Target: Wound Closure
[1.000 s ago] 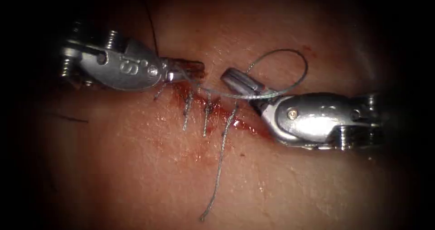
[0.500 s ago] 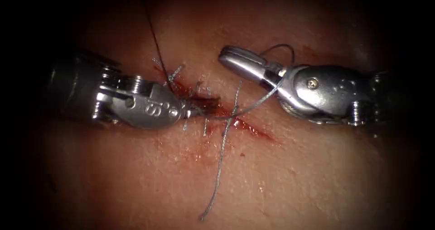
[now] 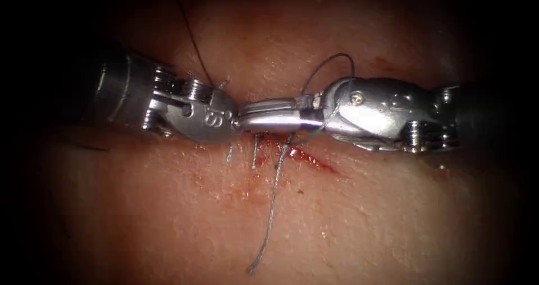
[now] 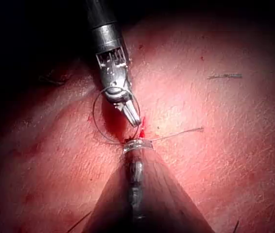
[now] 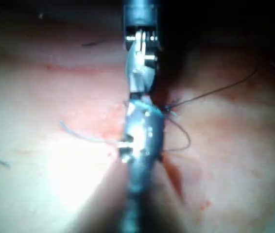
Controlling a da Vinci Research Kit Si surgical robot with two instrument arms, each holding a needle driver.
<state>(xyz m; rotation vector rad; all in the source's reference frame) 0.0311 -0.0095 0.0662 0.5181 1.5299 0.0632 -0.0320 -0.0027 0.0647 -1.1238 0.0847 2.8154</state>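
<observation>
While thread [image 3: 328, 66] loops its wrist, right gripper [image 3: 242, 120] meets left gripper [image 3: 234, 125].

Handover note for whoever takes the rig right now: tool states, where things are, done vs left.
Left tool: tip over the cut, meeting the right tool's tip; jaws and hold not readable.
Right tool: jaws look shut, a loop of thread around its wrist; whether it grips thread is unclear.
Needle: I can't place it.
Done: stitches with short cut ends cross the left part of the cut; a long thread tail lies on the tissue below; red fluid along the cut.
Left: the right end of the cut is open.
</observation>
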